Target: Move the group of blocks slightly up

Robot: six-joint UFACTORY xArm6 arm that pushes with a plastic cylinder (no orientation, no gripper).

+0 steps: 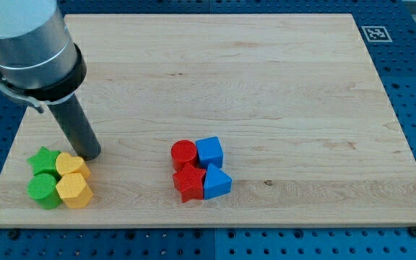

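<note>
My tip [89,154] rests on the board at the view's lower left, just above and to the right of a cluster of blocks. That cluster holds a green star [42,159], a green cylinder [43,189], a yellow heart-like block [71,166] and a yellow hexagon [74,191], all touching. The tip is right at the top edge of the yellow heart-like block. A second cluster sits near the bottom middle: a red cylinder [184,153], a blue cube [209,151], a red star [190,181] and a blue triangle [217,182], packed together.
The wooden board [266,87] lies on a blue pegboard surface. A black-and-white marker tag [375,33] sits off the board's top right corner. The arm's grey body [27,43] fills the view's top left.
</note>
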